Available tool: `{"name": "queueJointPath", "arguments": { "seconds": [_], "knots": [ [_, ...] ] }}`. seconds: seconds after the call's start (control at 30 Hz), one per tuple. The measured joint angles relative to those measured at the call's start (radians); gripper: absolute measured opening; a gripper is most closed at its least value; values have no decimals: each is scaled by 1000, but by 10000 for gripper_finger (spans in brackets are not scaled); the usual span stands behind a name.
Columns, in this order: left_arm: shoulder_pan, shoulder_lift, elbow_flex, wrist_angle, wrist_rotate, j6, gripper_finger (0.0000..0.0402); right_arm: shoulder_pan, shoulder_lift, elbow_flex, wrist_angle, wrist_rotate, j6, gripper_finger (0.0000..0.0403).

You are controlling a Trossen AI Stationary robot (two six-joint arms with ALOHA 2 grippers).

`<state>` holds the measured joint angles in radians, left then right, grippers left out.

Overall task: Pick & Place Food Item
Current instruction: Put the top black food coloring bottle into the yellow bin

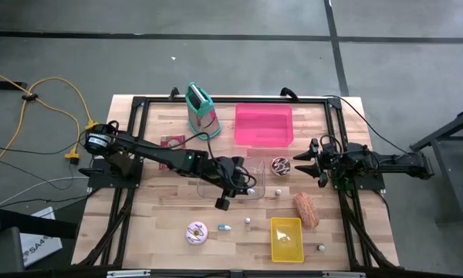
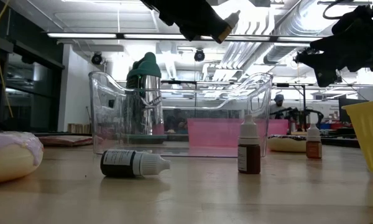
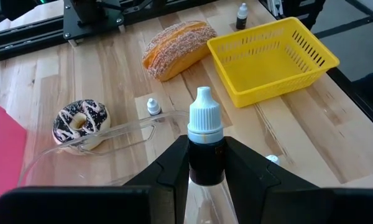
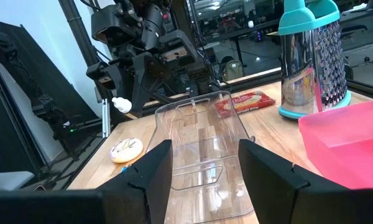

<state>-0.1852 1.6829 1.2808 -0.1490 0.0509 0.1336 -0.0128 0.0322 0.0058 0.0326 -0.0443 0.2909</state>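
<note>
In the low view both arms are cut off at the top edge, and the clear container (image 2: 180,115) blurs what stands behind it, so the metal grater (image 2: 144,99) and pink bin (image 2: 227,132) show partly through its walls; in the high view the container's outline is faint against the wood. The left gripper (image 3: 205,163) pinches a small dark dropper bottle (image 3: 204,146) between its two fingers, the white cap standing up past the fingertips and the bottle's lower part hidden between them. The rim of the clear container lies just below and ahead of those fingers, with a chocolate-iced donut (image 3: 81,122) and a small white cap (image 3: 153,106) beyond it, then a sesame bread roll (image 3: 176,40) and a yellow basket (image 3: 272,59) farther off. The right gripper (image 4: 202,163) hangs above the table with its fingers spread and nothing between them; the clear container lies straight ahead of its fingertips, the grater (image 4: 314,59) and the pink bin (image 4: 348,140) to one side, a pink-iced donut (image 4: 126,149) to the other. The surface is a light wooden table (image 1: 154,232) with a black frame, standing on a grey floor with a yellow cable (image 1: 42,85). Four more small bottles rest on the wood, one lying (image 2: 133,163), three upright (image 2: 249,148). Behind are bright ceiling lights and ducts.
</note>
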Motion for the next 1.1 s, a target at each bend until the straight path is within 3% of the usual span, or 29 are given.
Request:
{"name": "queueJointPath", "arguments": {
  "seconds": [0.27, 0.5, 0.8, 1.1],
  "knots": [
    [0, 0, 0, 0, 0, -13, 85, 0, 0, 0, 11, -22, 7, 174],
    [0, 0, 0, 3, 0, -14, 85, 0, 0, 0, 43, 44, 37, 174],
    [0, 0, 0, 4, 0, -14, 85, 26, 1, 0, 85, -7, 38, 174],
    [0, 0, 0, 8, 0, -14, 85, 120, 115, 21, 193, 49, -67, 174]
  ]
}}
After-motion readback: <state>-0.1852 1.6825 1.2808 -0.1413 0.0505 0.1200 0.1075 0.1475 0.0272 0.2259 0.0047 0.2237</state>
